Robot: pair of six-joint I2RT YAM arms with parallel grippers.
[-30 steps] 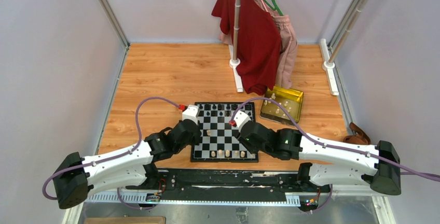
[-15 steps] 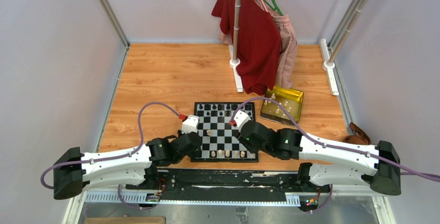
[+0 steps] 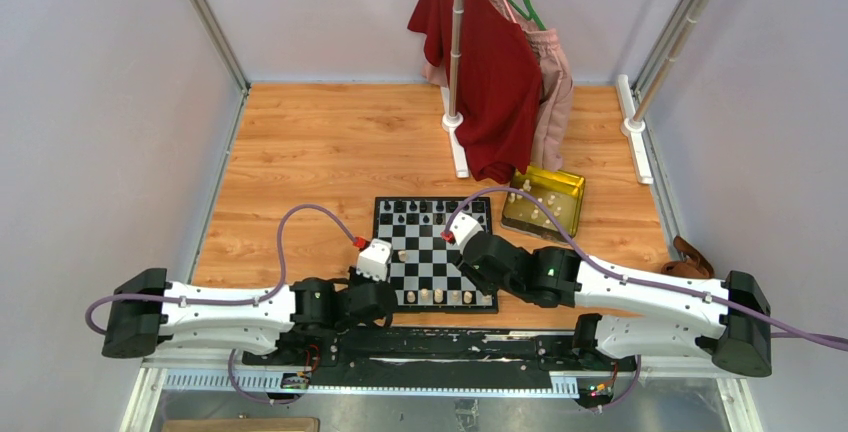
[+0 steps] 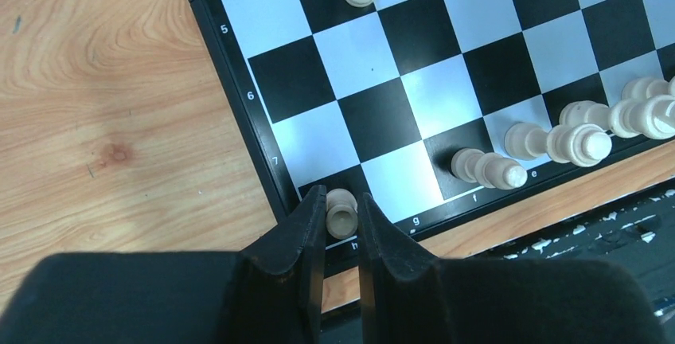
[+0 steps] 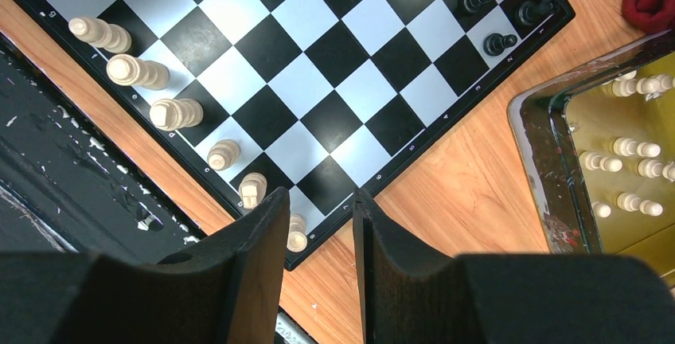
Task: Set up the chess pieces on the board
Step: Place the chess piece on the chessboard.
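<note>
1 cream piece is clamped upright between the jaws of the left gripper, directly over the near-left corner square of the board; whether it has touched down cannot be told. The right gripper is held released, empty, over the near-right corner.

One board. Cream chess pieces on it: six along the near edge, one mid-board, and one cream rook between the left end effector's fingers. Five black chess pieces show from the right wrist. One gold tin.
</note>
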